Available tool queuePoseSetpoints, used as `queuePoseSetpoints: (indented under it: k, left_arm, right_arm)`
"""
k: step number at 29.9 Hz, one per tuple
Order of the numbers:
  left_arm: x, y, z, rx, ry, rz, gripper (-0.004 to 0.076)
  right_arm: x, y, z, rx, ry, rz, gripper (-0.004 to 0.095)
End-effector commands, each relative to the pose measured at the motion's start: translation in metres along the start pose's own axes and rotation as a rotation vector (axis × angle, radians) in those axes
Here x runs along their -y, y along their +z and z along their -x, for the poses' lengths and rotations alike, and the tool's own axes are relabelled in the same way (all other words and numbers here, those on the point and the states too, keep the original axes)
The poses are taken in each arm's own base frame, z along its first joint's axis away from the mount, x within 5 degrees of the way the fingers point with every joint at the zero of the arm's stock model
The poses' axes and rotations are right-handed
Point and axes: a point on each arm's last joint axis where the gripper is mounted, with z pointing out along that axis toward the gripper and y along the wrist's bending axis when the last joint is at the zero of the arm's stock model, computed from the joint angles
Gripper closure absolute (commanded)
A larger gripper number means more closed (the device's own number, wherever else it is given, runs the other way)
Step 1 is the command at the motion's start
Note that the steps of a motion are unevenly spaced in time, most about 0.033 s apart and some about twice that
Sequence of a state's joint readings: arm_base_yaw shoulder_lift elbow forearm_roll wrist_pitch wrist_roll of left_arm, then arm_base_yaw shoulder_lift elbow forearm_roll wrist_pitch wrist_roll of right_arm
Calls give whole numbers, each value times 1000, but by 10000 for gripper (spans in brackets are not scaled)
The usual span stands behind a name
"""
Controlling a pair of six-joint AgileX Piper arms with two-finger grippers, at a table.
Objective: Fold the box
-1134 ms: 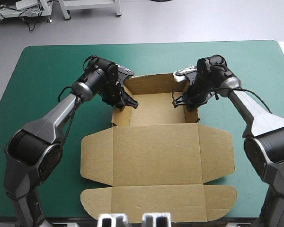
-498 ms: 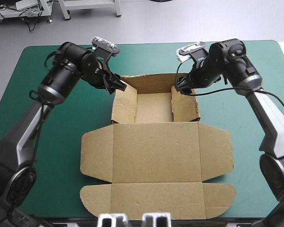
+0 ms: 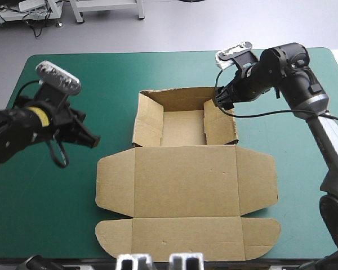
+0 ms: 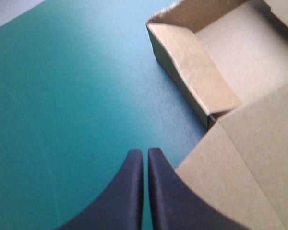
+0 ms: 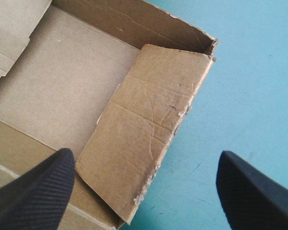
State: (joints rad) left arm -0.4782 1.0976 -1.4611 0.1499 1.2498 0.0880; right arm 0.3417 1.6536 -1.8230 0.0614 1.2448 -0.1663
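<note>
Broadly, the teal-green cover (image 3: 39,225) spreads under everything, and the brown box (image 3: 180,129) lies at its middle. The box forms a shallow tray with walls raised at the far end, its lid (image 3: 186,191) flat toward the near edge. The tray's right wall (image 5: 144,124) leans inward, ragged along one edge. The right gripper (image 5: 145,158) hangs spread wide over that wall, one black finger above the tray floor, the other above bare cover, grasping nothing. The left gripper (image 4: 145,152) is clenched and empty over the cover, near the lid's left flap.

Matt, creased brown cardboard box (image 3: 185,180)
</note>
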Motion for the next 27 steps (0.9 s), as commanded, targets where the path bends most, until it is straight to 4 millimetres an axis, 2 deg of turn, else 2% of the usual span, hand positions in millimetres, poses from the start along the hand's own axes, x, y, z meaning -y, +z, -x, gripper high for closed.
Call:
queuePoseSetpoints:
  k: [1,7,12,14,18,27]
  left_arm:
    - [4,-15,-45,-46,10,-2,734]
    - [13,-8,-114,-119,-64,8,734]
    - [18,-2,-148,-150,-139,12,734]
    - [19,-2,-157,-148,-139,12,734]
    - [18,-6,-161,-128,-154,26,734]
    - [17,-6,-162,-126,-157,36,734]
  right_arm:
    - [0,-20,4,67,-14,-14,167]
    - [1,-8,5,39,-12,-10,181]
    - [4,13,5,-28,-17,-20,194]
    - [6,22,5,-52,-11,-29,195]
    - [9,41,6,-91,-3,-38,205]
    - [17,107,0,-238,31,-16,304]
